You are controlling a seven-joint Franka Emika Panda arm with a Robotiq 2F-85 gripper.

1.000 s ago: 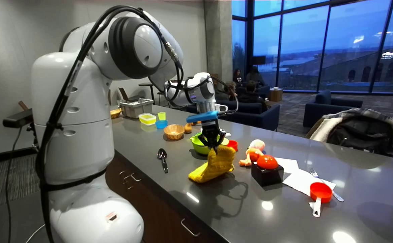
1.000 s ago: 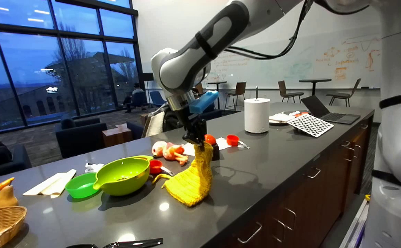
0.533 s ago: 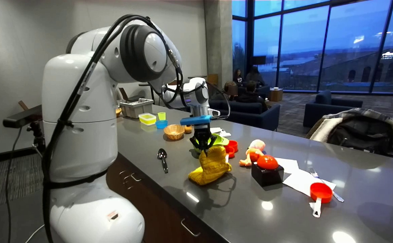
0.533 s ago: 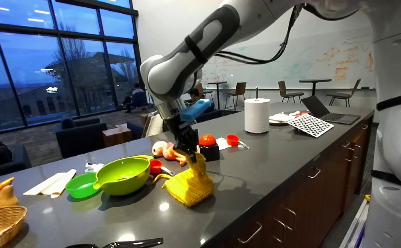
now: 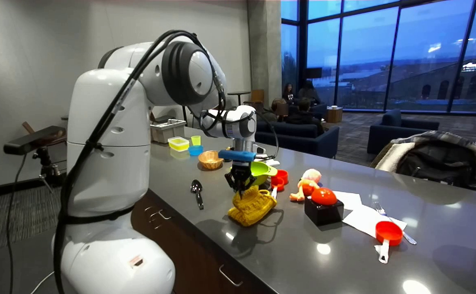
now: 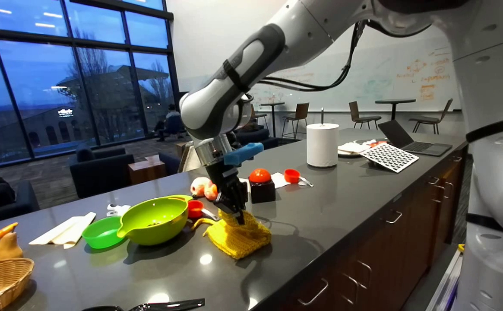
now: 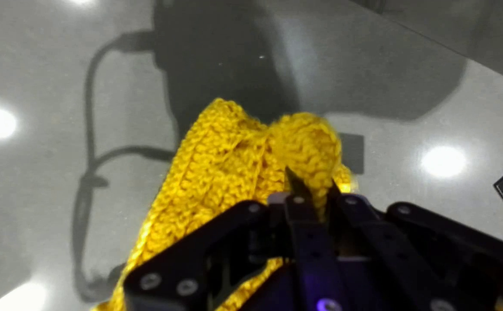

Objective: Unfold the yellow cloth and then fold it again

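Cloth [image 7: 208, 185] of coarse yellow knit, lying on the dark grey countertop [image 6: 329, 198] with one part raised in the robot's grip. The gripper [image 7: 314, 183] points downward; its fingers [image 7: 299, 214] stand close together on a pinch of the cloth, which bulges as a rounded fold beyond the tips in the wrist view. The rest of the cloth spreads over the countertop, one corner turned toward the camera in an exterior view, and a thin yellow loop [image 6: 204, 220] extends from its side; the number of layers cannot be told. Above the gripper, a blue block [image 6: 243, 153] sits on the white arm [image 6: 201, 110]. A lime-green bowl [image 6: 156, 220] stands near the cloth, on the side where the loop extends. Just beside the bowl is a red measuring cup [image 6: 195, 209], its handle directed toward the cloth, and on the bowl's opposite side sits a shallow green dish [image 6: 100, 235]. Near the cloth in both exterior views stands a black box [image 5: 324, 212] topped by a red dome [image 5: 323, 196]; a pink and orange toy [image 5: 308, 188] lies beside it. A black spoon [image 5: 197, 190] rests on the other side of the cloth, well apart from the box. Farther along the countertop are white paper [image 5: 366, 220], another red measuring cup [image 5: 389, 232], a fork [image 5: 409, 237] and an upright paper roll [image 6: 322, 146].
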